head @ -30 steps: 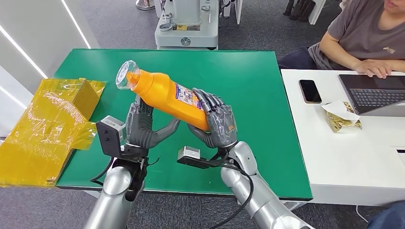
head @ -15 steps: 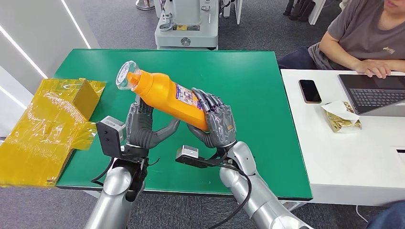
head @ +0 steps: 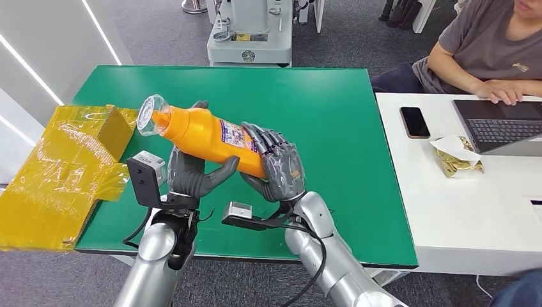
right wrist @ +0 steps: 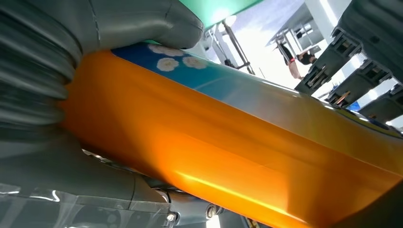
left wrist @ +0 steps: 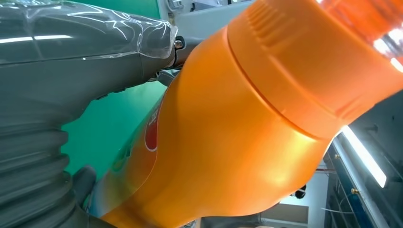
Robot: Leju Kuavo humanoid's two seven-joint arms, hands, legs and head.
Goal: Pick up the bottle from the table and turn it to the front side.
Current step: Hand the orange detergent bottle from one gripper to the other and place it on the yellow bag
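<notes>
The orange bottle (head: pixel 204 131) was held tilted above the green table (head: pixel 332 121), cap (head: pixel 151 115) toward the far left. Its base was gripped by the right hand (head: pixel 278 167); its middle was clasped by the left hand (head: pixel 192 173).

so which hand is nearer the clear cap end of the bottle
Left. The left hand cradles the orange bottle from below, close behind the clear cap. The right hand grips the base end, farthest from the cap.
</notes>
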